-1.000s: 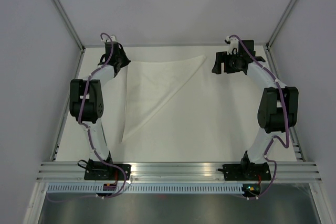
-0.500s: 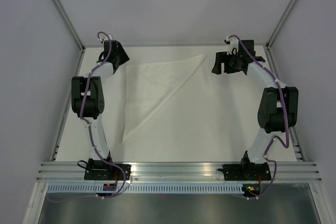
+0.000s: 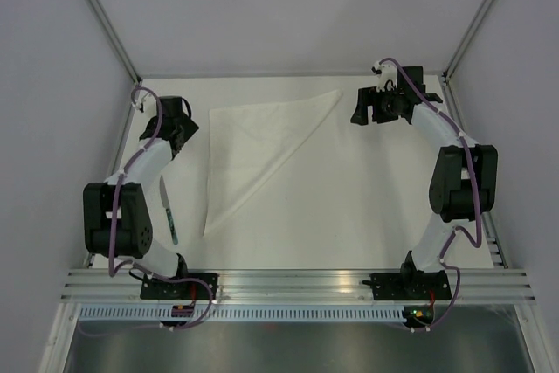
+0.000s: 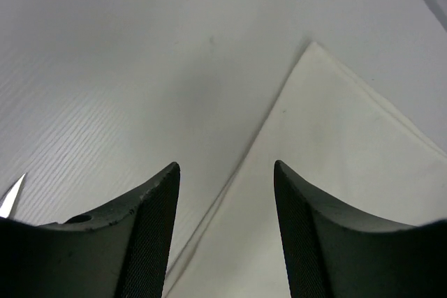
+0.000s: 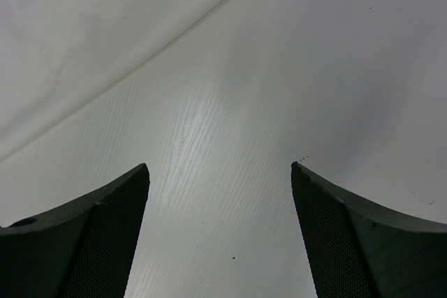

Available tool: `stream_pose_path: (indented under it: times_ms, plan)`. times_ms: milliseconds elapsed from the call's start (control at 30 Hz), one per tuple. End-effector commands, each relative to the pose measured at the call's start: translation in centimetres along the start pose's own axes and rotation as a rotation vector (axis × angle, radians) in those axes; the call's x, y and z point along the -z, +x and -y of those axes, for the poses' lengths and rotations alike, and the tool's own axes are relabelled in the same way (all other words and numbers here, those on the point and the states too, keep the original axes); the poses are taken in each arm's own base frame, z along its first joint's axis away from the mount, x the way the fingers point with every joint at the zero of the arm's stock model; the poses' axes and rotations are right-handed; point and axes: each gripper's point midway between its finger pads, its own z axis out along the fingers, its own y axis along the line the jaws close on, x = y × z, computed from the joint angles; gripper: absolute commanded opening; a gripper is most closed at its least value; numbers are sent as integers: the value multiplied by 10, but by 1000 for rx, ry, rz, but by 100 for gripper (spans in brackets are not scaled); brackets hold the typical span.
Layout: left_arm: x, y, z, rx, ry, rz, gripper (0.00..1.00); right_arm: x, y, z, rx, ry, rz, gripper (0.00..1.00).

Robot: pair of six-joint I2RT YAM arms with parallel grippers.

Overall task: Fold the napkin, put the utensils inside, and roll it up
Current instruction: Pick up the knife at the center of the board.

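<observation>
While both arms reach to the far end of the worktop [image 3: 349, 207], I see the napkin [image 3: 249, 146] lying flat between them, folded into a triangle with its long point toward the near edge. My left hand [image 4: 225, 172] is released with nothing between its fingers, a napkin corner just ahead. My right hand [image 5: 218, 172] is released too, over bare worktop beside the napkin's far corner. One slim utensil [image 3: 168, 210] lies left of the napkin, apart from it.

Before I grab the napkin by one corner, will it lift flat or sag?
The napkin will probably sag: it lies limp with soft creases. Its folded layers look loose, so they may slide apart. A push would likely bunch it.
</observation>
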Motion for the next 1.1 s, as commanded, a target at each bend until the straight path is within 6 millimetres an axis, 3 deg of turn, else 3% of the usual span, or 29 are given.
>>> stream_pose_path:
  times_ms: [0,100,300,567,767,933,1067]
  plan:
    - [33,31,-68,153,-243,-11,61,20,-20,-17,41,-56,66,87]
    - [61,62,-114,252,-378,-16,60,22,-21,-24,45,-89,78,88]
    - [89,55,-164,242,-526,28,64,18,-13,-28,58,-123,67,87]
    - [109,84,-185,237,-579,-52,66,8,-1,-27,45,-143,48,87]
    - [107,118,-194,223,-605,-163,65,7,1,-28,33,-150,40,87]
    - [100,133,-198,233,-621,-201,63,8,5,-30,23,-156,37,87]
    - [89,137,-194,226,-619,-227,55,8,7,-31,15,-158,36,87]
